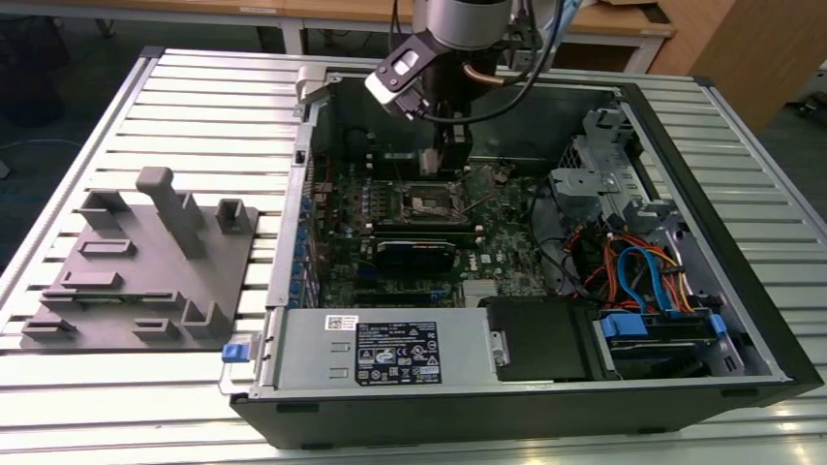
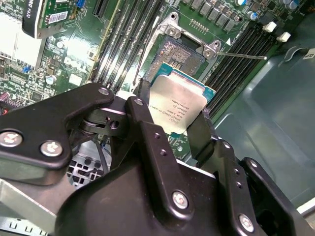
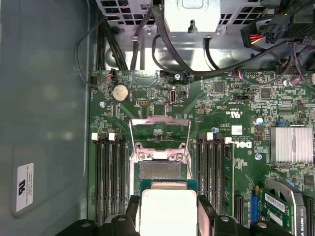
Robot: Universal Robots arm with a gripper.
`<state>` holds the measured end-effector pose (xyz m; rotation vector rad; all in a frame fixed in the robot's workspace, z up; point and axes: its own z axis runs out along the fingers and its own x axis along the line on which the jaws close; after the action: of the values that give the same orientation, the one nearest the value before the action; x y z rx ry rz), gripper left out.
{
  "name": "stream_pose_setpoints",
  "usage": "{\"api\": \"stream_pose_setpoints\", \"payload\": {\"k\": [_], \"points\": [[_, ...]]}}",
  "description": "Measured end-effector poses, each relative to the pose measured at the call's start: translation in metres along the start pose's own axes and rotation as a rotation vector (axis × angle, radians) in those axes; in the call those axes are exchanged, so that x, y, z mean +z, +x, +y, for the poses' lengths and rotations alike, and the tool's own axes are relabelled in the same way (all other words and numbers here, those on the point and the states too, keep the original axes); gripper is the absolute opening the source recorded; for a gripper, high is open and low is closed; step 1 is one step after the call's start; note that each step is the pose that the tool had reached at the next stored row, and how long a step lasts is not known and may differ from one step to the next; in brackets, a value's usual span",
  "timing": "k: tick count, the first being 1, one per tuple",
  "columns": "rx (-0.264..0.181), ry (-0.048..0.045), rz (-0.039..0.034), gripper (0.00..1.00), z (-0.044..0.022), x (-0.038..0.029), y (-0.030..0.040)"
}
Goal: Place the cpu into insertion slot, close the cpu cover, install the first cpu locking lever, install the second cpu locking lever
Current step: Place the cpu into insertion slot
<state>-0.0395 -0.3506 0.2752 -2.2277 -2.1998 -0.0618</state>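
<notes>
**Second wrist view: cpu [image 2: 178,105] gripped over the board, insertion slot [image 2: 179,53] bare**

In both wrist views the gripper [image 2: 173,108] is clamped on the cpu. Its two black fingers [image 2: 201,132] press against opposite edges of the chip, whose silver-grey face is turned toward the camera. The chip hangs above the green motherboard [image 3: 216,105] just beside the insertion slot. In the first wrist view it overlaps the slot's near rim but is not seated, and the dark contact field inside the silvery rim lies uncovered.

The cpu cover [image 3: 160,120] is swung up off the slot on the side away from the chip, and green board shows through its square window. Rows of long black memory slots [image 3: 110,172] flank the slot on both sides. In the second wrist view a thin silvery rod [image 2: 246,56] sticks out from near one corner of the slot, across one row of memory slots.

In the exterior view the arm comes down from the top centre of the frame into an open computer case [image 1: 517,417], which takes up the centre and right. The insertion slot sits just above the frame's centre, and the gripper hangs close above it. A silver box [image 1: 310,360] with a label lies along the case's lower edge. At the left of the frame a grey fixture block [image 1: 142,281] lies on the slatted table [image 1: 194,87], well apart from the gripper.
</notes>
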Motion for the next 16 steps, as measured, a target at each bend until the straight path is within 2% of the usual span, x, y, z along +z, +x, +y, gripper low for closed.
{"api": "stream_pose_setpoints", "payload": {"k": [16], "points": [[0.003,0.0,-0.0002,0.54,-0.0003,0.0065,0.0011]]}}
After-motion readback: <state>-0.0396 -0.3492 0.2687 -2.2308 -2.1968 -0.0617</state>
